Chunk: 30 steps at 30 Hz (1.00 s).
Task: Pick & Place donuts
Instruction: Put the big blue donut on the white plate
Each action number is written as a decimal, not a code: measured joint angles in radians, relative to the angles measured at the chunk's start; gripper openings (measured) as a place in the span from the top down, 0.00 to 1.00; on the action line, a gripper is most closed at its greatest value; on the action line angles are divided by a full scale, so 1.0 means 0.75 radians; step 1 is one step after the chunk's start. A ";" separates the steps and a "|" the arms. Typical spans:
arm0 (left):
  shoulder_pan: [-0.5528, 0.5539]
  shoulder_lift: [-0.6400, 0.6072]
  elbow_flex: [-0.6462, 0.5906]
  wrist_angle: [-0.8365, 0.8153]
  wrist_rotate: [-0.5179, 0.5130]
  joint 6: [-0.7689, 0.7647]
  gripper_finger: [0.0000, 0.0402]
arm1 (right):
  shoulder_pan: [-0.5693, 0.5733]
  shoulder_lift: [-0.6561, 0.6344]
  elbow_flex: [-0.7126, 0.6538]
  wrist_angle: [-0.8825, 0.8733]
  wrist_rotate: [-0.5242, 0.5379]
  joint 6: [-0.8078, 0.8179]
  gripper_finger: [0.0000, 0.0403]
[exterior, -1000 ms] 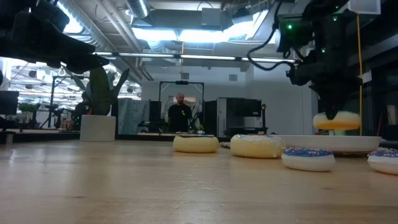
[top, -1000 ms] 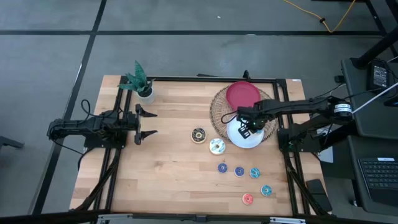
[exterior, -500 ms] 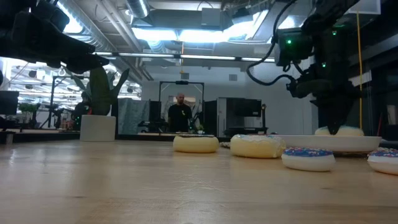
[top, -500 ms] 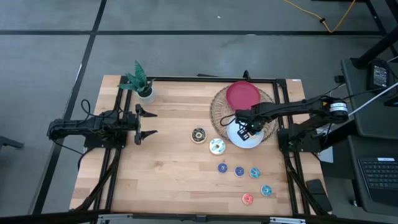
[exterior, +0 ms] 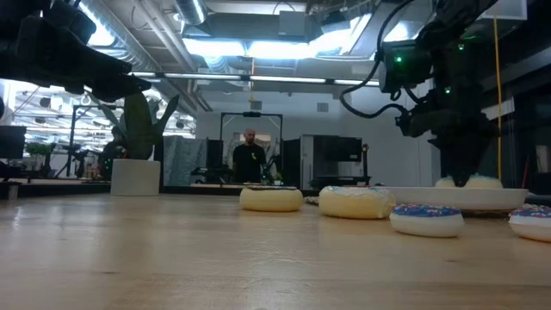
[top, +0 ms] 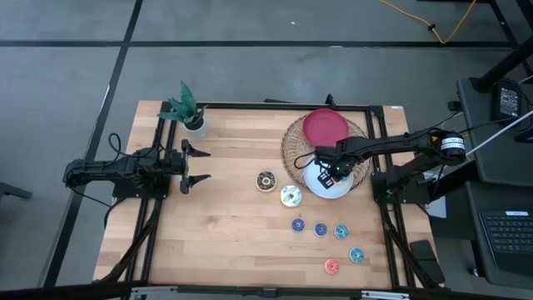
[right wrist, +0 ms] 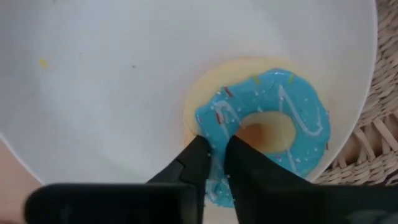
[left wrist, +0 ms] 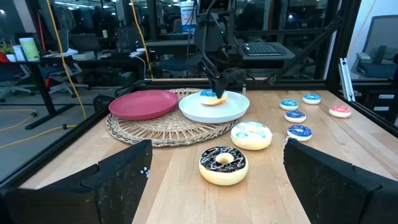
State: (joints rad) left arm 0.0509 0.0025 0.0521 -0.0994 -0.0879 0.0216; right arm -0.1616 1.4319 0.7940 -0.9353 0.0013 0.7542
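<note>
**One donut down on the white plate**

From above, the right gripper (top: 327, 172) sits low over the white plate (top: 326, 188) on the wicker mat (top: 293, 142); a second ago it hung a little higher. The left gripper (top: 202, 163) waits at the table's left side, fingers spread wide. The chocolate donut (top: 266, 181) and white-iced donut (top: 290, 196) lie near the plate.

At table height, the blue-iced donut (exterior: 469, 182), lifted clear of the plate a second ago, now rests on it.

The left wrist camera shows that donut (left wrist: 212, 97) on the white plate beside the red plate (left wrist: 143, 103).

The right wrist camera shows the fingers (right wrist: 198, 163) pinching the donut's rim (right wrist: 264, 118), a sliver of icing between them.
</note>
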 joint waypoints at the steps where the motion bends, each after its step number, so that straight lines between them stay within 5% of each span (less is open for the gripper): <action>1: -0.001 0.000 0.000 0.000 0.000 0.000 0.12 | 0.000 0.000 0.000 -0.001 -0.012 -0.002 0.80; 13: 0.000 0.000 0.000 0.000 0.000 0.000 0.12 | 0.000 0.000 0.000 -0.001 -0.031 -0.009 0.52; 30: -0.001 0.000 -0.001 0.000 0.000 0.000 0.12 | 0.000 0.000 0.001 0.001 -0.030 -0.010 0.45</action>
State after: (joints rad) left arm 0.0505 0.0025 0.0517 -0.0994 -0.0879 0.0216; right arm -0.1616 1.4319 0.7948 -0.9342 -0.0208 0.7467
